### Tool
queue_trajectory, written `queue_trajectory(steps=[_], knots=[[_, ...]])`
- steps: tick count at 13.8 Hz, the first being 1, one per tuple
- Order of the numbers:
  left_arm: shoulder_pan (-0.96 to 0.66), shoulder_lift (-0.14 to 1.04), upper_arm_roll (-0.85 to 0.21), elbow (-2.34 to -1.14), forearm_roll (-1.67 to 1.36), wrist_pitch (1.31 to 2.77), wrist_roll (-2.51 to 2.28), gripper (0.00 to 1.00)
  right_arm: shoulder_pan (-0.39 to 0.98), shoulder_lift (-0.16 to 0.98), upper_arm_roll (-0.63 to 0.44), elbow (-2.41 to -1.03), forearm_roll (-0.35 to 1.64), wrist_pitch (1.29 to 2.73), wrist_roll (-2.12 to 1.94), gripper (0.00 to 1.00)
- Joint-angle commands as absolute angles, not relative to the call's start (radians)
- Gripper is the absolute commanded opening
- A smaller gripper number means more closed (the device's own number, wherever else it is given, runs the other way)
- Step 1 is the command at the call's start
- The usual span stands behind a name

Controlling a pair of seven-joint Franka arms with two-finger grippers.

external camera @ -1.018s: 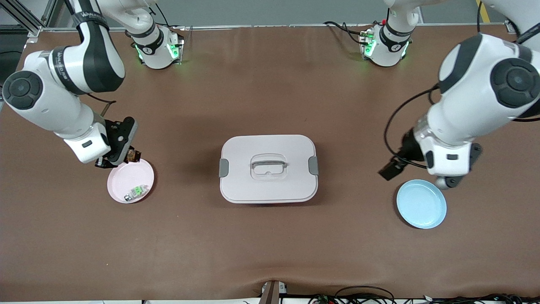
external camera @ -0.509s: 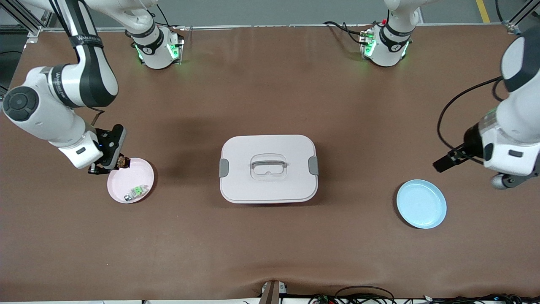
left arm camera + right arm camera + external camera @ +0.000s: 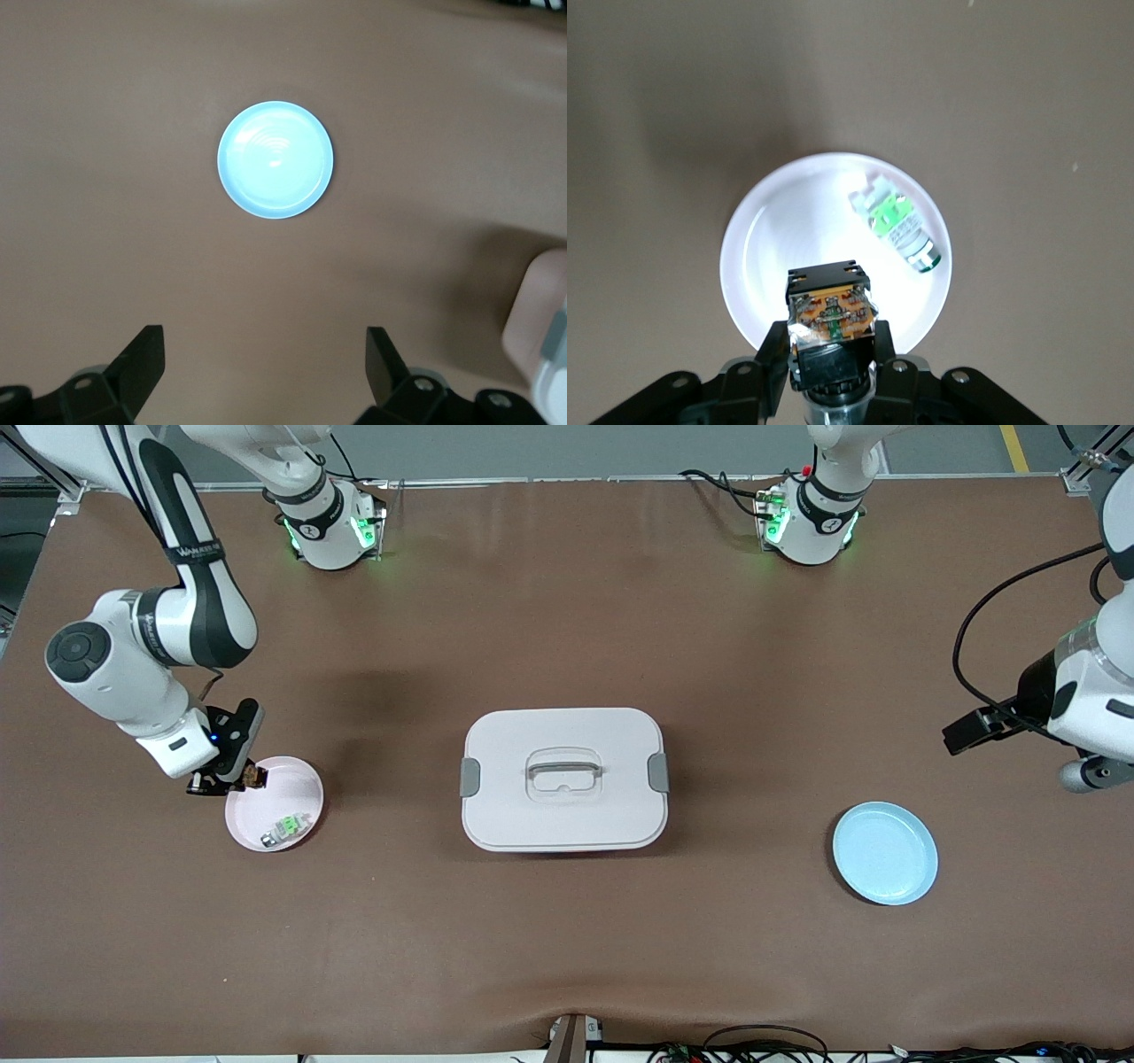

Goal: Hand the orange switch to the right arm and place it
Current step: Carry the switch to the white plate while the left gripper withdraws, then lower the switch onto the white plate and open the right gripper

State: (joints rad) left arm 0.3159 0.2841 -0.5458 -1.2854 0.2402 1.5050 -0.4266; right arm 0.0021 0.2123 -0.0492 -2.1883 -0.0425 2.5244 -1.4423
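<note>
Lowered since a second ago, right gripper [image 3: 232, 779] clamps the switch [image 3: 831, 308] over the pink plate's [image 3: 304, 779] edge; left gripper [image 3: 261, 367], fingers apart, has retreated. Next: release.

The right arm [image 3: 190, 558] bears a small band label — not legible.

White arms [image 3: 133, 664], black joint bands, black pincers.

You had the front camera high, facing both bases, while each wrist camera looked straight down: left over the blue plate [image 3: 275, 159], right close above the pink plate [image 3: 753, 257], both plates shared with front.
</note>
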Motion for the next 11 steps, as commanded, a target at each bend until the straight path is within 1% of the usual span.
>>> queue_trajectory(steps=[1,3,5,7,9,11], knots=[[0.223,0.189,-0.377,-1.33,0.134,1.473,-0.297,1.0,-0.037,0.254,-0.031,-2.198,-0.064,2.58,-1.454,0.0],[0.143,0.123,-0.248,-1.399,0.048,1.474,-0.212,1.0,-0.035,0.291,-0.029,-2.2,-0.064,2.626,-1.451,0.0],[0.063,0.075,-0.155,-1.442,0.032,1.474,-0.186,1.0,-0.038,0.33,-0.029,-2.206,-0.064,2.684,-1.451,0.0],[0.034,0.031,-0.1,-1.485,-0.001,1.476,-0.102,1.0,-0.038,0.356,-0.031,-2.235,-0.064,2.761,-1.442,0.0],[-0.03,-0.029,-0.019,-1.554,-0.018,1.485,-0.068,1.0,-0.041,0.389,-0.029,-2.246,-0.063,2.816,-1.439,0.0],[-0.063,-0.078,0.008,-1.598,-0.02,1.488,-0.063,1.0,-0.044,0.413,-0.029,-2.256,-0.063,2.862,-1.437,0.0]])
